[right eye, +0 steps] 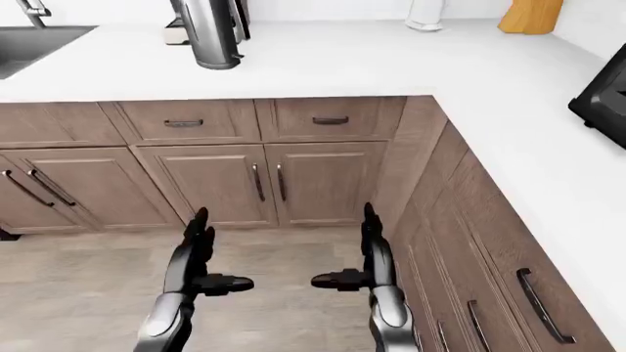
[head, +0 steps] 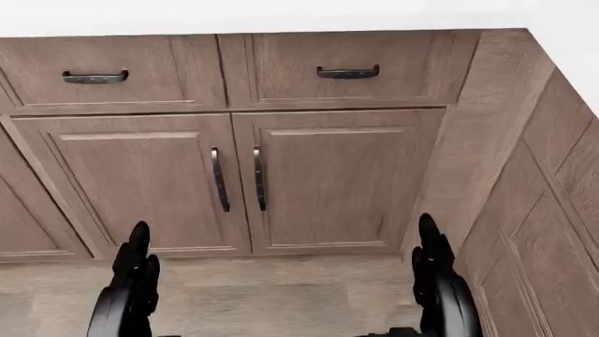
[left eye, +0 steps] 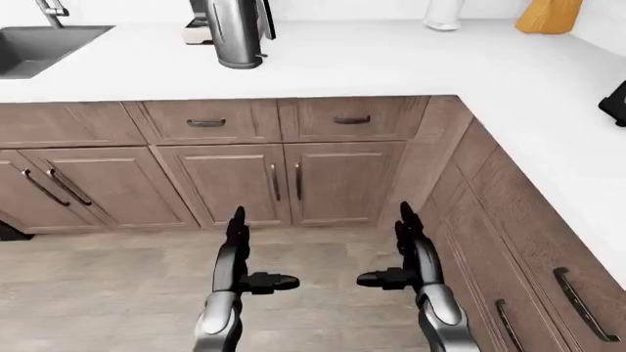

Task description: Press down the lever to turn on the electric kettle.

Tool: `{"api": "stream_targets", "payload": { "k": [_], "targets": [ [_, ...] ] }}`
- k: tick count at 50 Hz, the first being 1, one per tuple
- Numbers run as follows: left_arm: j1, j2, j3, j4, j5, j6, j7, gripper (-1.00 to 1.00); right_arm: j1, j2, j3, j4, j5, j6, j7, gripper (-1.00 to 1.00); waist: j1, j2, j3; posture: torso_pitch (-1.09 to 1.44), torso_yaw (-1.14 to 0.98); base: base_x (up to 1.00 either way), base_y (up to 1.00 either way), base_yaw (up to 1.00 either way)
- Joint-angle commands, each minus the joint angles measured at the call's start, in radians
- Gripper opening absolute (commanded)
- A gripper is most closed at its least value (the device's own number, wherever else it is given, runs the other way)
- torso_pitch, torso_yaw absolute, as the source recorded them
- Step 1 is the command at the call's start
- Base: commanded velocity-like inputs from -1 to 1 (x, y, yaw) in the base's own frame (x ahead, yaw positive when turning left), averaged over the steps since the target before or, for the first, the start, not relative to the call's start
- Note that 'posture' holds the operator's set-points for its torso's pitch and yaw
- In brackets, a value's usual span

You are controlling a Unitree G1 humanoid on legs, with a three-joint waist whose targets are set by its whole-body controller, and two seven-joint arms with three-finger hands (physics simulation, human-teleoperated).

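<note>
Left hand (left eye: 238,257): raised low in the left-eye view, over the floor; fingers upright and spread, thumb pointing inward; open, holding nothing.
Right hand (left eye: 411,253): mirrors the left, fingers upright, thumb turned inward toward the other hand; open, holding nothing.
Hand spacing: the two stand well apart, both well below the bench (left eye: 391,70) edge.
Electric kettle (left eye: 235,33): one; stands on the bench at the top of the left-eye view, left of centre, well apart from both hands; body cut off by the frame top.
Kettle material: brushed metal cylinder with a dark handle (left eye: 266,18) on its right side; lever not distinguishable.
Bench: white, smooth, L-shaped, running along the top and down the right side.
Sink (left eye: 39,48): one; grey basin at upper left.
Drawers (head: 346,70): two visible below the kettle; brown wood grain, dark bar pulls.
Cabinet doors (head: 337,179): one pair beneath the drawers, vertical dark pulls.
Wooden block (left eye: 548,15): one, top right.
Black appliance (right eye: 602,99): one, right edge, partly cropped.
Floor (left eye: 108,286): pale plank pattern.
</note>
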State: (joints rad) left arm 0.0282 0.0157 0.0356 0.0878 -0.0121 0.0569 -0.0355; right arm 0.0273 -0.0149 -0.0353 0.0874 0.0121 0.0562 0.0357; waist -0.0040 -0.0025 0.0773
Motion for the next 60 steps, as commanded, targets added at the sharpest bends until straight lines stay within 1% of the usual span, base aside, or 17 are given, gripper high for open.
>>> {"api": "stream_targets", "payload": {
  "k": [1,2,3,4,5,7,8,14,19,20,24,26,31,38,41,51,60],
  "targets": [
    [-0.030,0.007,0.003,-0.085,-0.010,-0.056,-0.013,1.00,-0.037,-0.010,-0.004,-0.078,0.009,-0.051,0.013,1.00,-0.002,-0.008,-0.001,0.00,0.00,0.00,0.00,0.00],
    [-0.030,0.008,0.004,-0.085,-0.011,-0.056,-0.015,1.00,-0.040,-0.010,-0.005,-0.073,0.009,-0.055,0.015,1.00,0.002,-0.007,-0.035,0.00,0.00,0.00,0.00,0.00],
    [-0.029,0.008,0.004,-0.085,-0.011,-0.056,-0.018,1.00,-0.042,-0.010,-0.007,-0.067,0.008,-0.058,0.015,1.00,0.008,-0.001,-0.062,0.00,0.00,0.00,0.00,0.00],
    [-0.030,0.008,0.005,-0.084,-0.012,-0.055,-0.020,1.00,-0.042,-0.010,-0.007,-0.071,0.010,-0.054,0.017,1.00,0.008,-0.001,-0.052,0.00,0.00,0.00,0.00,0.00],
    [-0.029,0.008,0.005,-0.084,-0.013,-0.056,-0.022,1.00,-0.041,-0.011,-0.007,-0.072,0.009,-0.055,0.018,1.00,0.007,-0.006,-0.017,0.00,0.00,0.00,0.00,0.00],
    [-0.030,0.010,0.009,-0.082,-0.018,-0.056,-0.028,1.00,-0.046,-0.012,-0.011,-0.069,0.009,-0.056,0.018,1.00,0.008,-0.007,-0.069,0.00,0.00,0.00,0.00,0.00],
    [-0.031,0.011,0.011,-0.080,-0.020,-0.057,-0.032,1.00,-0.050,-0.013,-0.014,-0.067,0.009,-0.056,0.018,1.00,0.008,-0.007,-0.075,0.00,0.00,0.00,0.00,0.00],
    [-0.045,0.022,0.026,-0.071,-0.032,-0.075,-0.054,1.00,-0.063,-0.021,-0.023,-0.077,0.009,-0.045,0.023,1.00,0.009,-0.005,-0.079,0.00,0.00,0.00,0.00,0.00],
    [-0.075,0.042,0.061,-0.059,-0.046,-0.086,-0.063,1.00,-0.075,-0.033,-0.029,-0.096,0.006,-0.030,0.043,1.00,0.008,-0.004,-0.087,0.00,0.00,0.00,0.00,0.00],
    [-0.079,0.046,0.069,-0.057,-0.052,-0.085,-0.066,1.00,-0.079,-0.041,-0.027,-0.094,-0.016,-0.057,0.046,1.00,0.008,-0.004,-0.088,0.00,0.00,0.00,0.00,0.00],
    [-0.086,0.052,0.089,-0.056,-0.070,-0.117,-0.069,1.00,-0.103,-0.048,-0.051,-0.125,0.011,-0.011,0.069,1.00,0.008,-0.003,-0.093,0.00,0.00,0.00,0.00,0.00],
    [-0.106,0.070,0.102,-0.007,-0.036,-0.174,-0.051,1.00,-0.121,-0.054,-0.066,-0.122,0.021,-0.007,0.070,1.00,0.007,-0.002,-0.092,0.00,0.00,0.00,0.00,0.00],
    [-0.131,0.101,0.137,-0.037,-0.074,-0.138,-0.072,1.00,-0.149,-0.071,-0.087,-0.160,0.035,0.024,0.073,1.00,0.007,-0.001,-0.092,0.00,0.00,0.00,0.00,0.00],
    [-0.159,0.144,0.182,-0.078,-0.049,-0.140,-0.082,1.00,-0.182,-0.097,-0.118,-0.229,0.058,0.077,0.082,1.00,0.007,0.000,-0.084,0.00,0.00,0.00,0.00,0.00],
    [-0.187,0.170,0.207,-0.085,-0.028,-0.133,-0.064,1.00,-0.199,-0.108,-0.135,-0.278,0.084,0.113,0.087,1.00,0.007,0.002,-0.083,0.00,0.00,0.00,0.00,0.00],
    [-0.252,0.241,0.295,-0.243,-0.134,0.041,-0.077,1.00,-0.271,-0.148,-0.166,-0.375,0.110,0.221,0.078,1.00,0.005,0.005,-0.076,0.00,0.00,0.00,0.00,0.00],
    [-0.300,0.313,0.355,-0.275,-0.203,0.092,-0.071,1.00,-0.374,-0.212,-0.206,-0.457,0.161,0.337,0.066,1.00,0.006,0.009,-0.074,0.00,0.00,0.00,0.00,0.00]
  ]
}}
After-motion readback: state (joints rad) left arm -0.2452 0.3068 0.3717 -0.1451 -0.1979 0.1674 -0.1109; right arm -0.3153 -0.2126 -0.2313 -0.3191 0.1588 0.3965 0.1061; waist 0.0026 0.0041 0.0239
